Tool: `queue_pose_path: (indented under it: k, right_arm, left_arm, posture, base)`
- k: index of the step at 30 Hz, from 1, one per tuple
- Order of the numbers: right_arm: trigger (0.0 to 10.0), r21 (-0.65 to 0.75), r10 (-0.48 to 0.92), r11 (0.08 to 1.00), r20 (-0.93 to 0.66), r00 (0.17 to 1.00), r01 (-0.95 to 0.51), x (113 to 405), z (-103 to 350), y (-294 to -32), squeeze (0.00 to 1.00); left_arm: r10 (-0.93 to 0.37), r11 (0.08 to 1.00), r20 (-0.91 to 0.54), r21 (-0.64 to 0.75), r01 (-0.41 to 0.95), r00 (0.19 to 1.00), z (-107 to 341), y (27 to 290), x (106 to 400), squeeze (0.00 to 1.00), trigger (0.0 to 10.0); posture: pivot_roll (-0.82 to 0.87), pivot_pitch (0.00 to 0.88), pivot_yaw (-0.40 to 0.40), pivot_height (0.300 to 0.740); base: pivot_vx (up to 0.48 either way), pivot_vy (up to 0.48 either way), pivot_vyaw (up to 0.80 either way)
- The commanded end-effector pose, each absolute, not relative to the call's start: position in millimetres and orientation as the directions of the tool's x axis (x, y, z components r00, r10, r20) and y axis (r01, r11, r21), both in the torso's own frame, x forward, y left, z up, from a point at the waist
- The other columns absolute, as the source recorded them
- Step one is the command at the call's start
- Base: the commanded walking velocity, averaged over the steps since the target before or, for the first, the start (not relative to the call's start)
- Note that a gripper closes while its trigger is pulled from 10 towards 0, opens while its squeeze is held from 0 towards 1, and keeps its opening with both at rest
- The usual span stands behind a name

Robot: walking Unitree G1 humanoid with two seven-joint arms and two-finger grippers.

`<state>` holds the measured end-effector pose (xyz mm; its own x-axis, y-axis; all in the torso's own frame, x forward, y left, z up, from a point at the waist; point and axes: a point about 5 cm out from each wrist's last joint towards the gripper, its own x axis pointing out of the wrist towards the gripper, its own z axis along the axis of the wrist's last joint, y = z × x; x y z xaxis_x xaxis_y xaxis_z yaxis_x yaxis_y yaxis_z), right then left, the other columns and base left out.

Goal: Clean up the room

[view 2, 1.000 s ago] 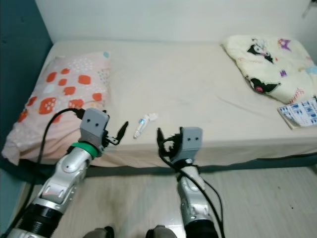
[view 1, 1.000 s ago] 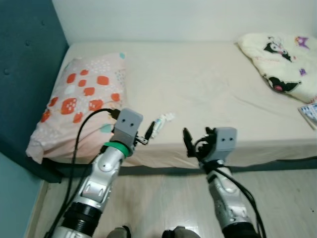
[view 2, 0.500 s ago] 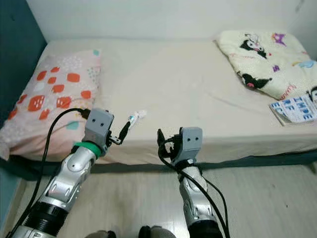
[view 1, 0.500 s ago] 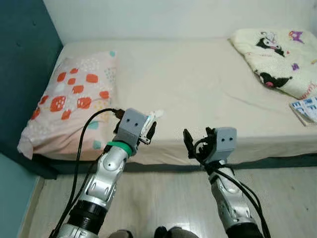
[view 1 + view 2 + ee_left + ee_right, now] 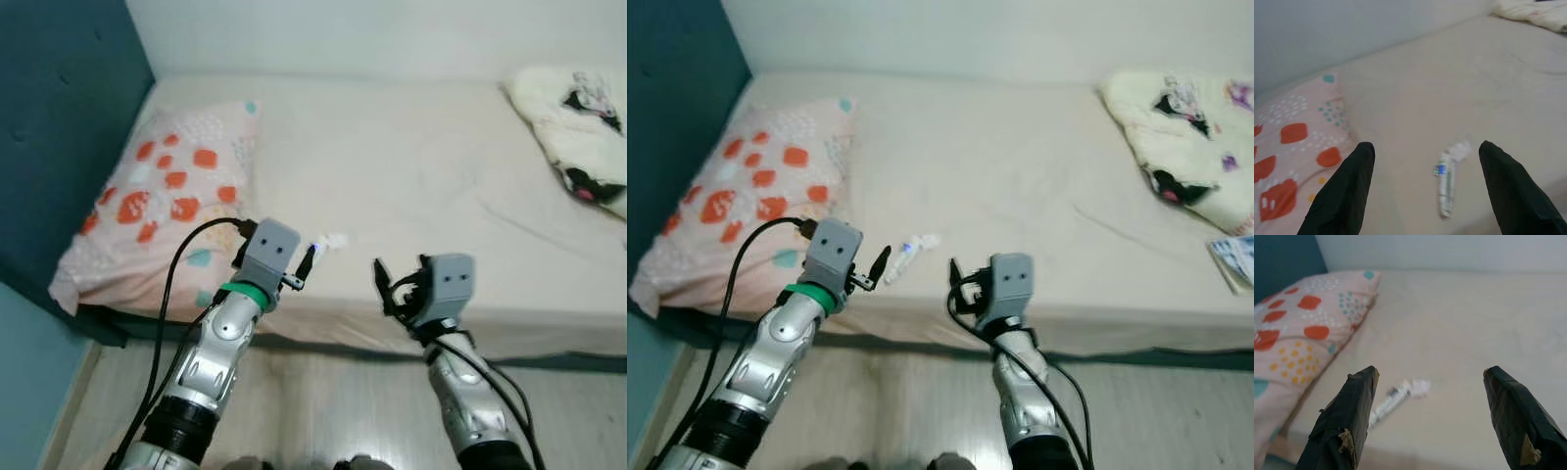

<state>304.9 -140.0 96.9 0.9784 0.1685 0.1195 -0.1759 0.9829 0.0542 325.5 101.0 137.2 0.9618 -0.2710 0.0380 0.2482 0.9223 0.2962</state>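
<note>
A small white tube (image 5: 324,242) lies on the beige bed (image 5: 431,166) near its front edge. My left gripper (image 5: 305,263) hovers just in front of the tube, slightly to its left, open with nothing between the fingers. In the left wrist view the tube (image 5: 1445,181) lies between and beyond the spread fingers (image 5: 1347,191). My right gripper (image 5: 396,285) is held open over the bed's front edge, to the right of the tube. Its wrist view has the tube (image 5: 1392,399) close to one finger (image 5: 1347,421).
A pink pillow with red and orange spots (image 5: 162,191) lies at the left against a dark blue headboard (image 5: 59,127). A cream blanket with cartoon figures (image 5: 1185,137) and a book (image 5: 1238,258) lie at the right. Wood floor (image 5: 333,411) runs along the bed's front.
The camera has swung, shifting the whole picture right and bringing the bed a little closer. The left gripper stays just short of the tube. Both grippers remain open.
</note>
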Motion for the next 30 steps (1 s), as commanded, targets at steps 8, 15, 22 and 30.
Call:
queue_pose_path:
  k: [8,15,22,30]
  right_arm:
    - [10.0,0.072,0.179,0.980,0.099,0.979,-0.187,302,90,-135,0.00]
    - [10.0,0.065,0.184,0.980,0.087,0.979,-0.190,302,88,-135,0.00]
    - [10.0,0.047,0.186,0.981,0.053,0.981,-0.188,299,81,-136,0.00]
    - [10.0,0.046,0.169,0.984,0.036,0.985,-0.170,298,76,-139,0.00]
  left_arm:
    - [-0.257,0.924,0.021,0.299,0.239,0.966,132,105,325,0.00,10.0]
    - [-0.272,0.925,0.032,0.286,0.251,0.962,133,104,323,0.00,10.0]
    - [-0.317,0.911,-0.001,0.278,0.305,0.948,122,107,313,0.00,10.0]
    - [-0.323,0.913,-0.017,0.259,0.316,0.946,116,101,311,0.00,10.0]
  posture:
    - [-0.03,0.083,0.040,0.740]
    - [-0.03,0.081,0.039,0.740]
    - [-0.03,0.079,0.039,0.740]
    - [-0.03,0.079,0.039,0.715]
  base:
    - [0.428,0.000,0.00]
    - [0.237,0.000,0.00]
    - [0.000,0.000,0.00]
    - [0.000,0.000,0.00]
